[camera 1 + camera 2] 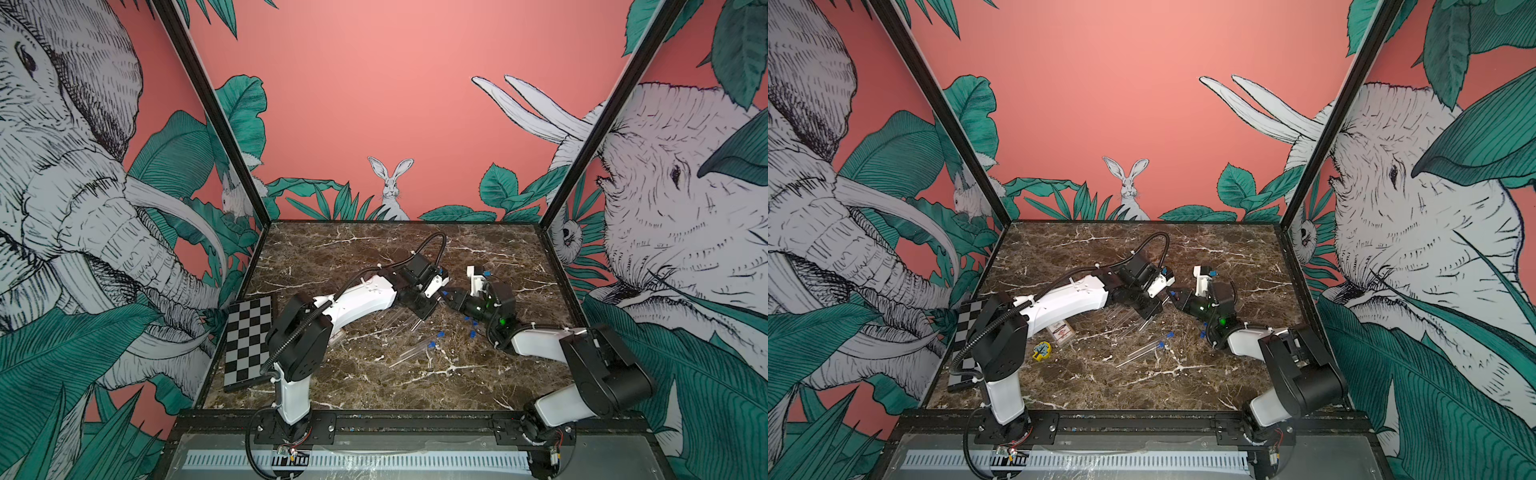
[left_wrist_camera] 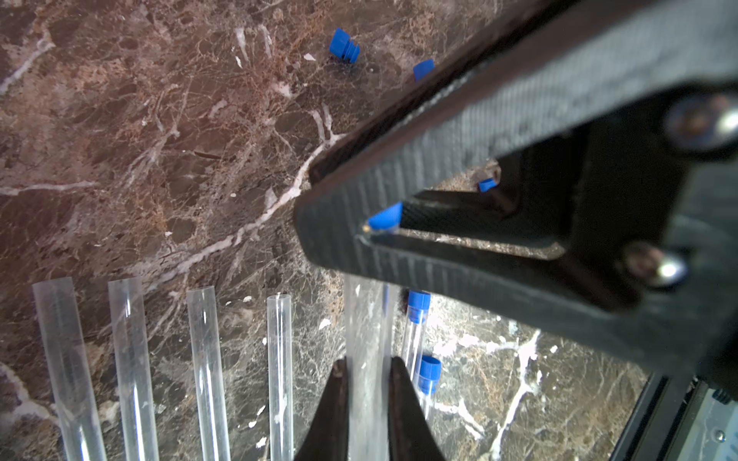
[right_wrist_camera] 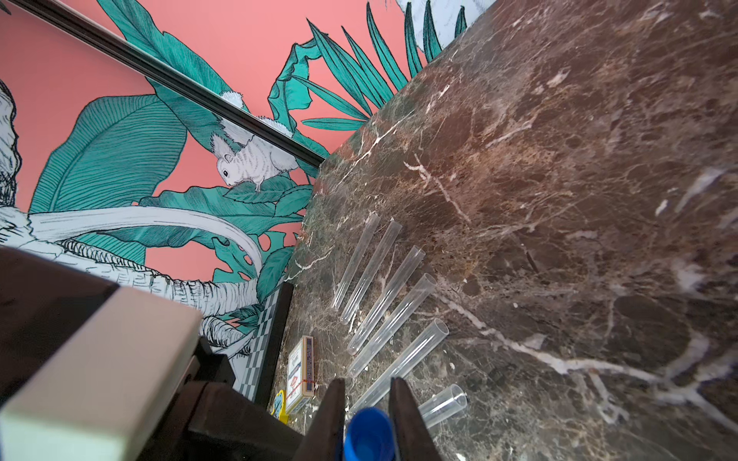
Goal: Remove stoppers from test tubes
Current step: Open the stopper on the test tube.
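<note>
- The enclosure walls (image 1: 395,104), printed with elephants, leaves and a rabbit on pink, are set round the left, far and right sides.
- The marble tabletop (image 1: 332,257) is veined white on dark brown. A checkerboard (image 1: 249,340) is laid at its left edge.
- The left gripper (image 2: 368,371) is clamped on the held tube (image 2: 365,319), raised over the table's middle, apparently so that the tube is braced against a pull.
- The right gripper (image 3: 367,381) is brought in from the right and pinched shut on the blue stopper (image 3: 369,435) in that tube's mouth. Drawing it out is judged to be the step in hand.
- The opened tubes (image 3: 393,315) are laid side by side left of centre, mouths bare.
- Two capped tubes (image 2: 413,347) are set apart nearer the front, probably waiting their turn.
- The loose stoppers (image 2: 344,46) are scattered right of centre, on the right arm's side.
</note>
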You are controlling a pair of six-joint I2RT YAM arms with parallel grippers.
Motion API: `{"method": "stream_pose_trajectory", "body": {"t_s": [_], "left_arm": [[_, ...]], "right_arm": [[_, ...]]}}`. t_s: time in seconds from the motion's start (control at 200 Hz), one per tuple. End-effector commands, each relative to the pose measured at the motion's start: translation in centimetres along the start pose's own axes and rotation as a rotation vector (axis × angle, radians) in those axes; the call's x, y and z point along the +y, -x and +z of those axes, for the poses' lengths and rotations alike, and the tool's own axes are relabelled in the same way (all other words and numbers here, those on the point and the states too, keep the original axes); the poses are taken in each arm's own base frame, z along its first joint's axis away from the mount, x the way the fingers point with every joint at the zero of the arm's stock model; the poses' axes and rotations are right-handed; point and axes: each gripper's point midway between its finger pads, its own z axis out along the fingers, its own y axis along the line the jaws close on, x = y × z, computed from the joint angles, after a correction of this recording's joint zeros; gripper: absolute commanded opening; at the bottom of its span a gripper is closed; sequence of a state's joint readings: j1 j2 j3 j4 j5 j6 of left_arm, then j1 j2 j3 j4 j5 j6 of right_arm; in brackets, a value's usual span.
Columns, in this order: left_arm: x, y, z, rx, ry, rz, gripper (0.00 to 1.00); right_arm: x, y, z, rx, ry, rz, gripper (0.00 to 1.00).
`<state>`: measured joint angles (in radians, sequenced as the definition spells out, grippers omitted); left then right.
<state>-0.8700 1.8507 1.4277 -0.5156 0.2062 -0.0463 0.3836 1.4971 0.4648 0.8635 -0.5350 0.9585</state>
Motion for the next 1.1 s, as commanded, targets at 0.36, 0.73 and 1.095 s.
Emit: {"method": "stream_pose_trajectory", "body": {"t_s": [0.36,0.73,1.095], "left_arm": [[-0.3,-0.3,-1.2,-0.008,0.011,0.002,0.01],[0.8,-2.4,-0.4,0.060,0.063,0.015,0.00],[2.0,-4.3,-0.5,0.128,0.129,0.044,0.00]], "right_arm": [[2.0,2.1,-0.1,-0.080,0.056,-0.028,0.13],[2.9,3.9,-1.1,-0.138,0.058,-0.043,0.11],[2.8,4.8,-1.5,-0.139,0.005,-0.057,0.09]]}}
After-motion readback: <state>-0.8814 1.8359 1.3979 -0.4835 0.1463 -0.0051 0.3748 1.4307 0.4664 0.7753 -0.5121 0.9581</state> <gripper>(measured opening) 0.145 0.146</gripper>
